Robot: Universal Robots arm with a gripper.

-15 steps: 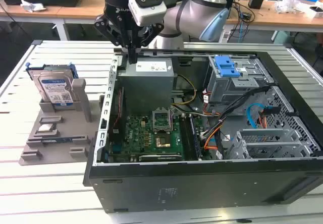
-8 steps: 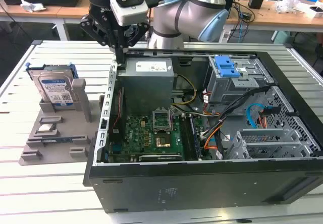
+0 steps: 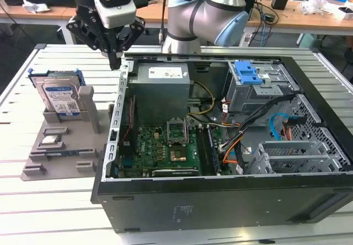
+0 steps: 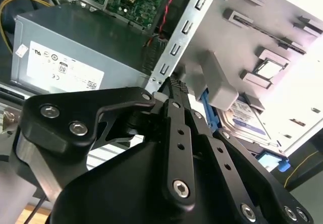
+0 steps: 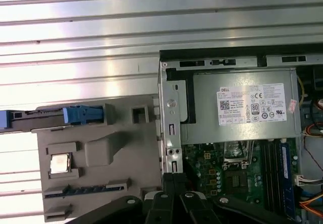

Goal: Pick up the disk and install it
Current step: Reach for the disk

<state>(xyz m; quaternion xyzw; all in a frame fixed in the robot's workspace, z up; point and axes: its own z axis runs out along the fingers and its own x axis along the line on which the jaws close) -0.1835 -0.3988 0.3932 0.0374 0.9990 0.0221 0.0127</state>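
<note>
- The disk (image 3: 59, 97) is showing silver metal, with a white-and-blue label (image 3: 63, 106) and a blue bracket (image 3: 55, 74).
- The gripper (image 3: 115, 63) is showing black.
- The motherboard (image 3: 160, 148) is showing green.
- The table (image 3: 49, 206) is gleaming in silver ridged stripes.

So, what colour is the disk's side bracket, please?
The bracket is blue, clearest in the exterior view.

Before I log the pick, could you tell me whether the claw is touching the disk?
Apart. In the exterior view the claw hangs at the computer case's corner, a clear gap from the disk standing in its grey holder.
</note>
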